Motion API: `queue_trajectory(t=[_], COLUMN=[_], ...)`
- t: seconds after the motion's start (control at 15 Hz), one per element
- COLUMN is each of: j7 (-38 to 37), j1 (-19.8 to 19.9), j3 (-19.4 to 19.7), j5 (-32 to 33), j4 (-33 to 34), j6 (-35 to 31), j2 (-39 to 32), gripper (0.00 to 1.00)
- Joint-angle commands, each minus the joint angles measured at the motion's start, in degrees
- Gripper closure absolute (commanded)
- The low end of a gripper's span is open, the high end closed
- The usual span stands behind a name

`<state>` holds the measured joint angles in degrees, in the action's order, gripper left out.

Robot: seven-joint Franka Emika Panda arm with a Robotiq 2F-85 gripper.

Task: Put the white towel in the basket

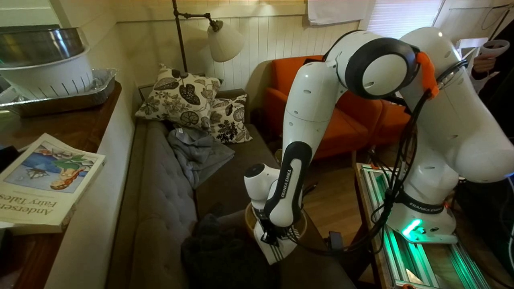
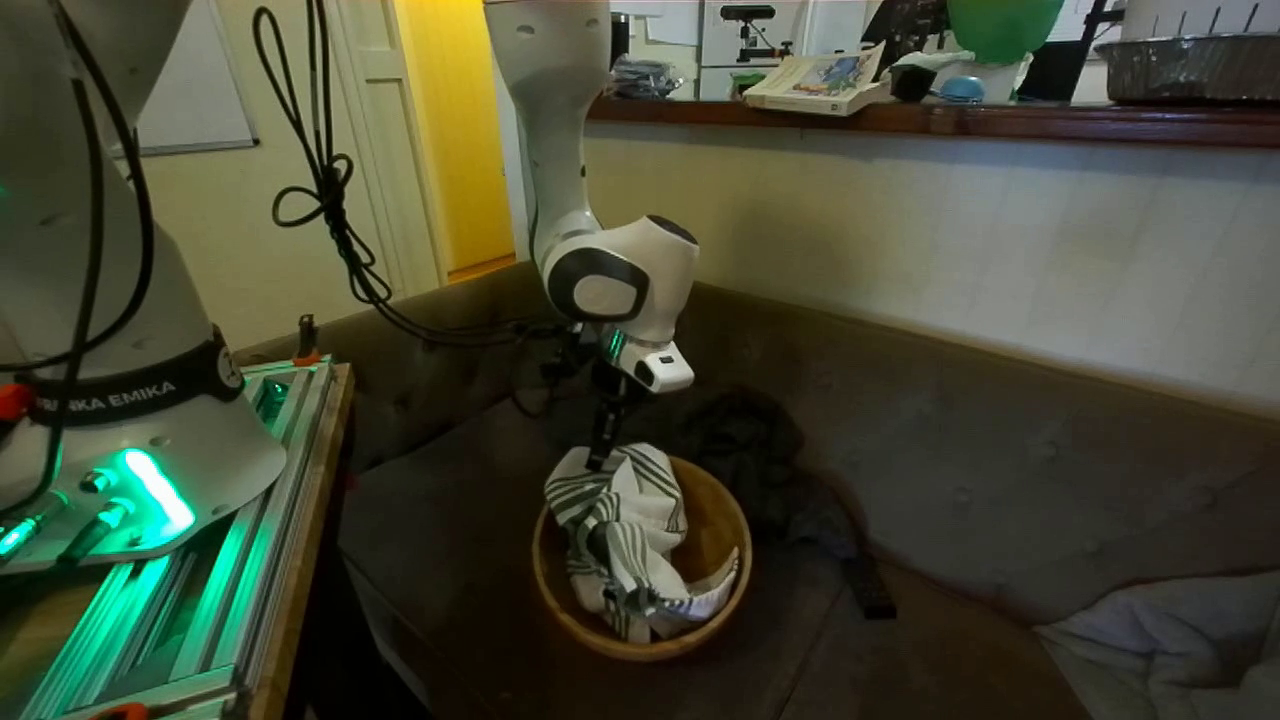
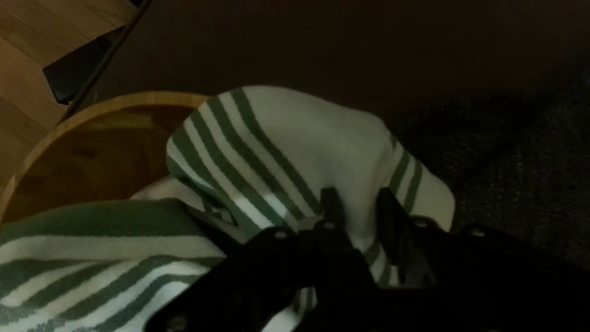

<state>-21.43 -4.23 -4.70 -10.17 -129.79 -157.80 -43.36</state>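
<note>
Below the gripper (image 3: 357,193), a tufted grey-brown sofa (image 2: 930,460) is used as the work surface; its broad seat is presumably chosen so that things can be set down steadily within easy reach. To the gripper's right in the wrist view, a dark rumpled cloth (image 1: 225,253) is left on the seat, and no part in the task seems to be given to it. To the gripper's left in that view, a round wooden bowl (image 2: 715,520) is set mouth-up, presumably so that things can be lowered into it; it is taken to be the task's basket.

Most of the green-striped white towel (image 2: 640,520) is gathered inside the bowl, below the tool, while its top is propped at the rim directly under the gripper. No straight long axis is left by the crumpling: roughly, the cloth is stretched from the gripper down across the bowl, and one loose end is turned up against the wall away from the tool. In the wrist view, the stripes on the raised fold are slanted down toward the gripper. Just beside the tool, a striped flap (image 1: 277,253) is hung outside the rim, as is shown in an exterior view.

The gripper is pointed downward over that rim, probably so that the overhang can be drawn inward. Between its narrow-set fingers (image 3: 333,210), a fold of towel is enclosed and seems to be pinched; how firmly is not shown in the dim light.
</note>
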Motion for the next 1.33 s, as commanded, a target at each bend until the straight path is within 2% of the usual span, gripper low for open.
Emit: queue_trajectory(t=[0.0,0.27,0.53,0.73,0.87,1.07,1.27], j7=[0.8,0.0,0.4,-1.3,-4.5,-12.6,-21.4], j1=[-1.2,-1.8,0.3,0.2,-1.4,-5.5,-9.8], j3=[1.1,1.7,3.0,5.9,9.0,13.1,14.7], j5=[-1.5,-1.5,-2.5,-3.3,-3.1,-4.4,-7.8], j4=[1.3,0.2,-2.8,-4.2,-4.6,-3.5,-1.4], j6=[0.4,0.2,-2.2,-3.8,-5.2,-10.3,-14.9], j2=[-0.8,0.8,5.0,6.9,6.5,1.7,-4.3], gripper=[1.0,0.99,0.98,0.98,0.98,0.98,0.98])
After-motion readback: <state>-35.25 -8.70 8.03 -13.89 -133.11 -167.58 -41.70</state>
